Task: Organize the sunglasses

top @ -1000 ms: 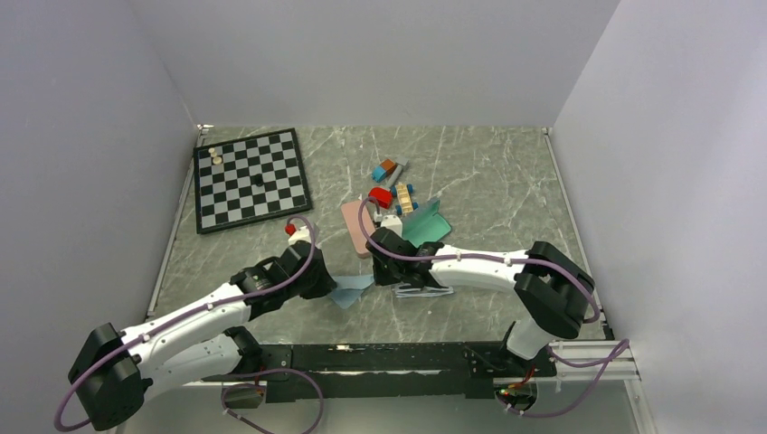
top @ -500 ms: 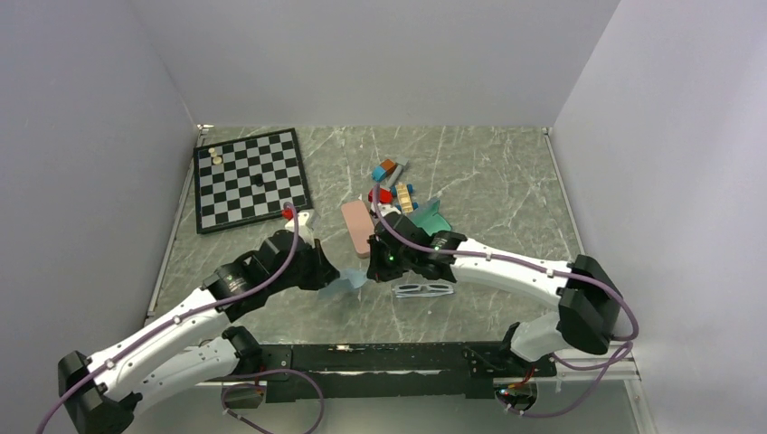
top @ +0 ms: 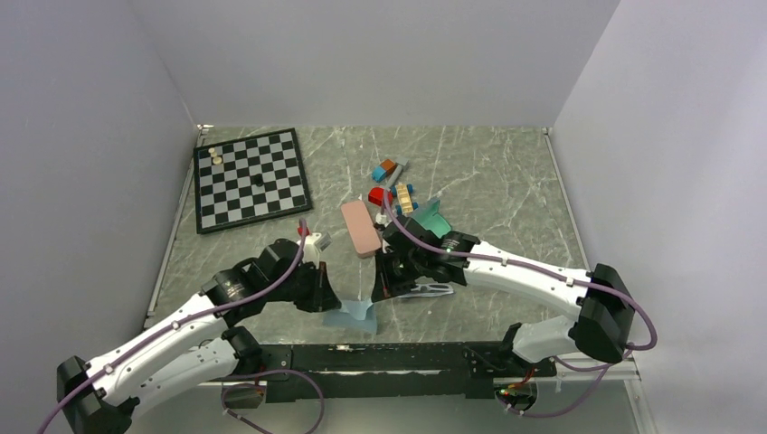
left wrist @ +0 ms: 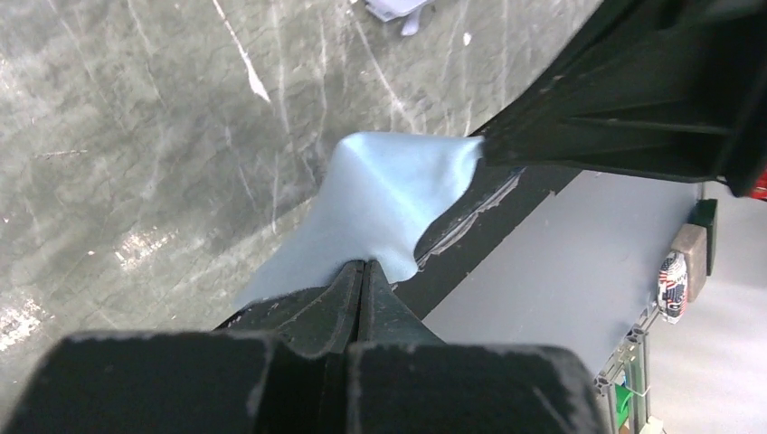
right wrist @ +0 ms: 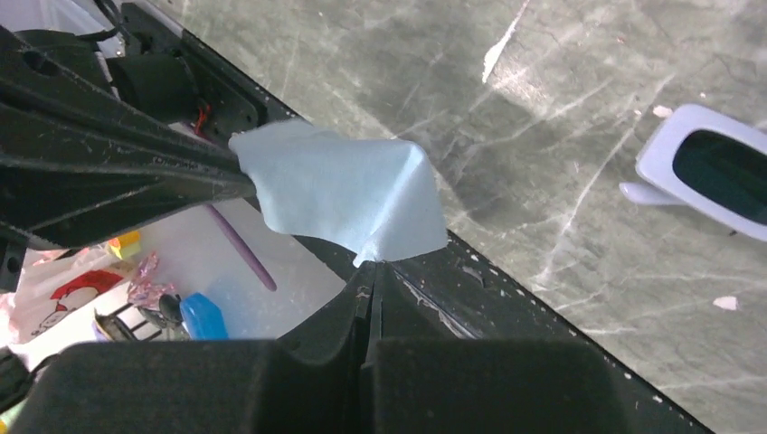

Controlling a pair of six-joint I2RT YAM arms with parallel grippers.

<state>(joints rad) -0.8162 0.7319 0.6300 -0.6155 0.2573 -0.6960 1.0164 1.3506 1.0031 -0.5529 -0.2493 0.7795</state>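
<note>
Nearest you, at the near edge of the surface: light blue cloth (top: 357, 314), pinched at two corners. Your left fingers (left wrist: 362, 271) are fully closed on one corner and your right fingers (right wrist: 371, 276) fully closed on the opposite one. The cloth spans between them.

Just beyond the cloth, to its right: pale-framed sunglasses (right wrist: 714, 163) with dark lenses. They lie free on the surface, long axis roughly along the near edge. They sit just beside your right fingers, so the right arm is the nearer one.

Further back from the cloth: pink case (top: 360, 228), then toy blocks (top: 391, 185). Back-left of the cloth: chessboard (top: 250, 179). Second pair not made out.
</note>
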